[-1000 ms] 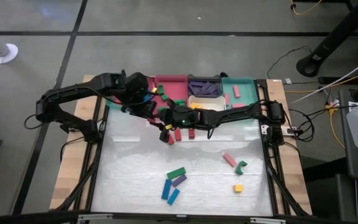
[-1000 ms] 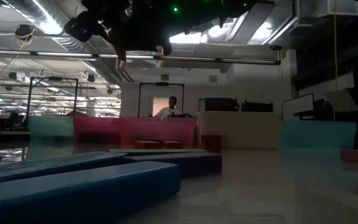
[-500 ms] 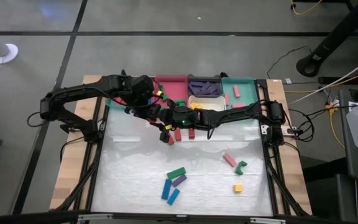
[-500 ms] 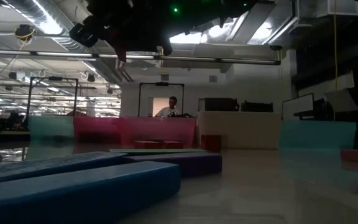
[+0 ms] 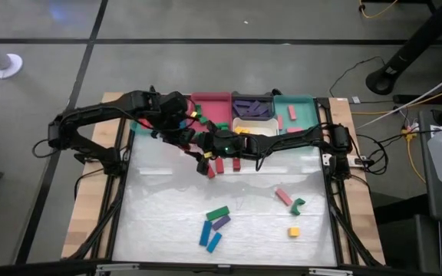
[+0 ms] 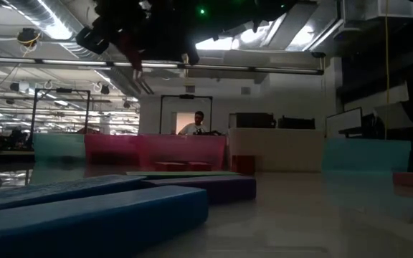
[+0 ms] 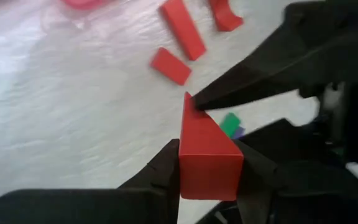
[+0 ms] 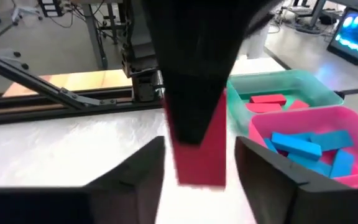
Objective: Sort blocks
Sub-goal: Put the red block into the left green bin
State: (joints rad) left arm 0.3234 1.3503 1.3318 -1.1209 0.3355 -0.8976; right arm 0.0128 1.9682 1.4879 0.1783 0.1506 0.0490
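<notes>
Red block point(image 7: 209, 158) pinched between the left gripper point(image 7: 207, 167) fingers, one on each side face, off the table. Block also sits in the gap of the right gripper point(image 8: 199, 149); its fingers stand apart with space either side, not gripping, though one right fingertip point(image 7: 229, 93) touches the block's far corner. In the high view both grippers meet upper centre of the frame, just below the trays.

Three more red blocks point(image 5: 219, 165) lie on the mat just beside the grippers, right of them.

Loose blocks lower centre of the high view:
- green block point(image 5: 218, 213)
- purple block point(image 5: 221, 222) touching it
- two blue blocks point(image 5: 205, 233) just below

Lower right:
- pink block point(image 5: 283, 197)
- green arch point(image 5: 298, 205) beside it
- yellow block point(image 5: 293, 231) below

Trays along the top edge of the mat:
- pink tray point(image 5: 210, 100)
- black tray point(image 5: 252, 99) with purple blocks
- teal tray point(image 5: 301, 103) with red blocks
- white tray point(image 5: 247, 129) below the black one

Low view: blue blocks fill the lower left and arms are dark at top. Person point(image 6: 197, 123) far behind the table.
</notes>
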